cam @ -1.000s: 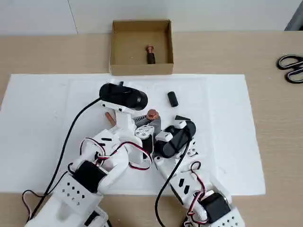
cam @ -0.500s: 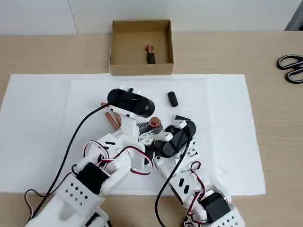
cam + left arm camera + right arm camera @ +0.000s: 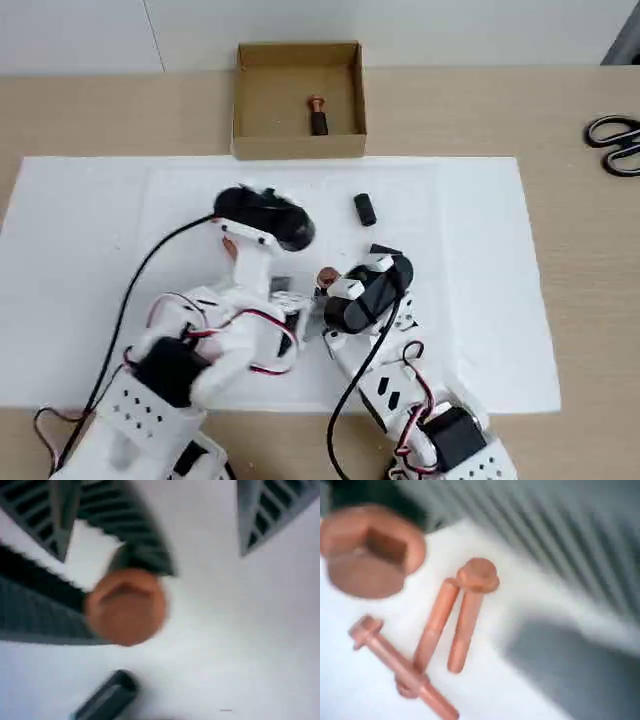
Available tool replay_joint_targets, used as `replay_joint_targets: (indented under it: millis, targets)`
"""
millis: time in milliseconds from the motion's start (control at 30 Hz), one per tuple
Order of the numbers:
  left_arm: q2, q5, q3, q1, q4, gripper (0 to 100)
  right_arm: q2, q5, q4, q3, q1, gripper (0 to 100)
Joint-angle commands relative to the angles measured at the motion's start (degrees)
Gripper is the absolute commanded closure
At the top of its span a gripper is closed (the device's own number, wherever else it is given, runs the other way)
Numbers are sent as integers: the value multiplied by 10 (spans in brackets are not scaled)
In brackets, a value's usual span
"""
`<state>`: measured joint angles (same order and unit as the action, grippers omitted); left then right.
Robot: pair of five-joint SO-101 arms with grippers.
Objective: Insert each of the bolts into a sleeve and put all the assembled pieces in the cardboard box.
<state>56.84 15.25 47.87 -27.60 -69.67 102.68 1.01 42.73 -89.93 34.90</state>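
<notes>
**One boxed, one in hand, three waiting**

High view: one assembled piece (image 3: 317, 114) already in the cardboard box (image 3: 270, 105). A loose sleeve (image 3: 365, 210) on the white sheet (image 3: 480, 260), well apart from the box. Between the arms, a copper bolt (image 3: 327, 275) head-up at the right gripper (image 3: 325, 290), with the left arm (image 3: 250, 265) just beside.

Left wrist view: left gripper (image 3: 152, 550) with jaws spread wide either side of the bolt head. Apparently a dark sleeve (image 3: 142, 555) round the shank, though too blurred to swear to.

Right wrist view: right gripper clamped on that bolt. Three loose bolts (image 3: 465, 625) on the sheet, none sleeved. So, by this count: one of five boxed, a second mid-assembly, three untouched.

Against the high view a second back: bolt head nearer the arm bases, left arm still close beside it.
</notes>
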Motion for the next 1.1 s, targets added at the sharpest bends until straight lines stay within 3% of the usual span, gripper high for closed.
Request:
replay_joint_targets:
  millis: [0,200,367,500,800,1067]
  targets:
    - [11,-101,-64,90,-40,787,7,6,-11,28,-1,995]
    - [11,-204,-109,229,-89,787,4,4,-4,28,-31,995]
    - [10,-205,-104,287,-90,787,2,3,68,70,-87,995]
    - [11,-205,-95,304,-91,788,-65,1,106,190,-124,995]
    - [11,-204,-94,304,-91,789,-549,-15,84,629,-159,995]
    - [11,-203,-94,304,-91,790,-981,-14,-192,886,-197,995]
